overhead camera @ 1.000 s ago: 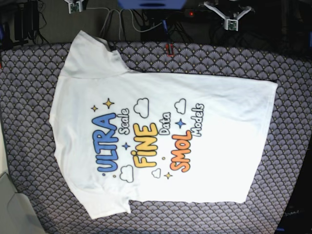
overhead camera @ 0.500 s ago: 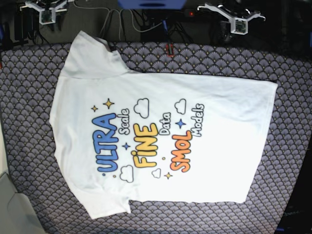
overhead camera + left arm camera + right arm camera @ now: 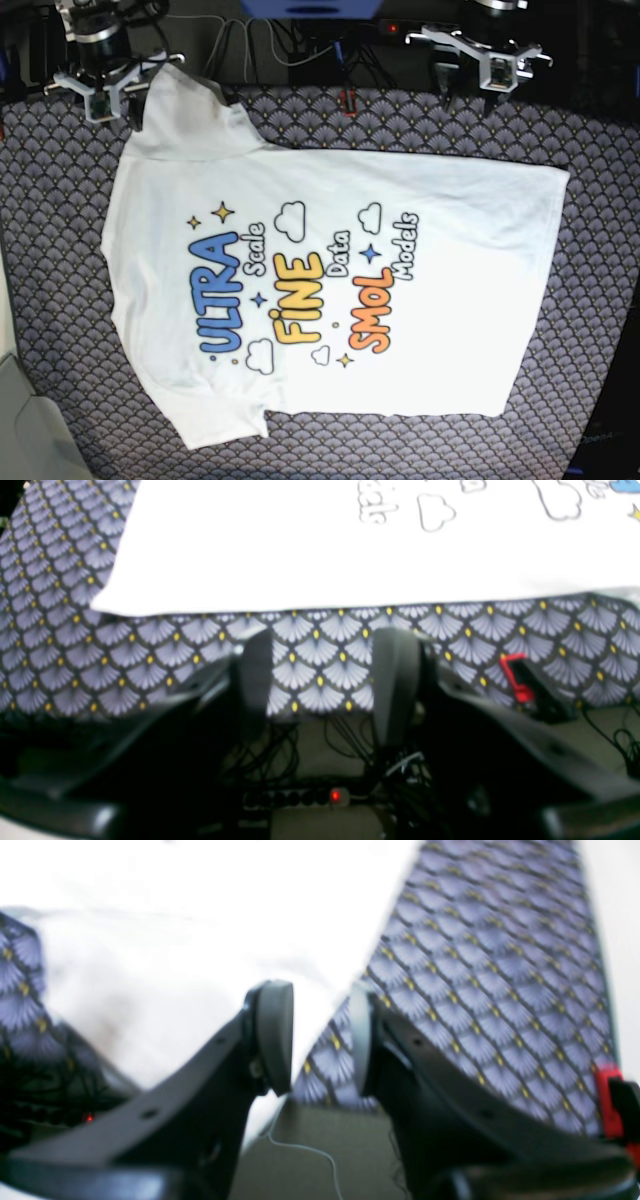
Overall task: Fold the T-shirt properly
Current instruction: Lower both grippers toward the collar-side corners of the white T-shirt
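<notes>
Counted one T-shirt point(image 3: 330, 270), lying print-up on one surface point(image 3: 600, 300) covered in a purple fan pattern. Counted two hands, the left hand point(image 3: 470, 100) and the right hand point(image 3: 113, 112), each with two fingers. On the print: three large coloured words, three small white words, four clouds, and five stars.

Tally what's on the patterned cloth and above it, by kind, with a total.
T-shirt: 1
Grippers: 2, the left gripper and the right gripper
Red clips at the cloth's far edge: 2
Total: 5
</notes>
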Robot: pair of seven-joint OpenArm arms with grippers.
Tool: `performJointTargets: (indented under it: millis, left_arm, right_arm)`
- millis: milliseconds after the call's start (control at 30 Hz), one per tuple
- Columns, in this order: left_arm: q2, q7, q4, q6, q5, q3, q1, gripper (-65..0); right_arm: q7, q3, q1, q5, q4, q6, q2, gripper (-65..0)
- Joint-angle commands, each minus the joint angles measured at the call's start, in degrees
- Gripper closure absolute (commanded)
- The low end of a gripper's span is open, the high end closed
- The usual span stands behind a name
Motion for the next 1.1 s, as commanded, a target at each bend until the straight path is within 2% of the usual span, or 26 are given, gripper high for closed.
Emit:
performJointTargets:
  millis: [0,100,200,367,433,567,700,867,1067]
  left_arm:
    - [-0.11,-1.58,1.12,0.18,0.08,-0.22,-0.01,-32.7]
    - [-0.11,-1.58,1.03,0.18,0.08,-0.93,-0.54,-32.7]
    - [0.16,-1.58,1.03,0.18,0.08,-3.21,-1.24,-32.7]
    - [0.16,-1.58,0.95,0.18,0.08,-6.2,-1.77,-32.7]
    - [0.16,-1.58,0.86,0.18,0.08,-7.08,-1.86,-32.8]
    - [0.16,-1.41,0.59,0.18,0.08,-7.08,-3.7,-32.8]
    - [0.16,3.08,0.77,0.18,0.08,-7.08,-4.58,-32.8]
    - [0.24,5.71,0.77,0.18,0.08,-7.08,-6.16,-32.8]
    - [0.16,5.63,0.77,0.18,0.08,-7.08,-6.25,-32.8]
  right_arm:
    - [-0.69,0.47,0.3,0.19,1.03,1.75,-0.25,-20.4]
    - [-5.52,0.47,3.73,0.19,0.94,6.14,-1.92,-20.4]
    - [-9.3,0.47,7.24,0.19,0.94,8.69,-3.86,-20.4]
    - [-15.02,2.67,12.08,0.19,0.86,10.01,-5.62,-20.4]
    - [-16.34,4.69,13.4,0.19,0.59,10.1,-5.97,-20.4]
    - [-18.53,8.38,15.16,0.19,-1.61,14.32,-7.02,-20.4]
    - [-18.89,11.11,15.42,0.89,-4.86,17.84,-8.08,-20.4]
    - [-18.89,14.18,15.07,6.95,-8.9,18.36,-8.17,-20.4]
    - [-18.8,14.89,14.98,7.75,-11.28,18.45,-8.17,-20.4]
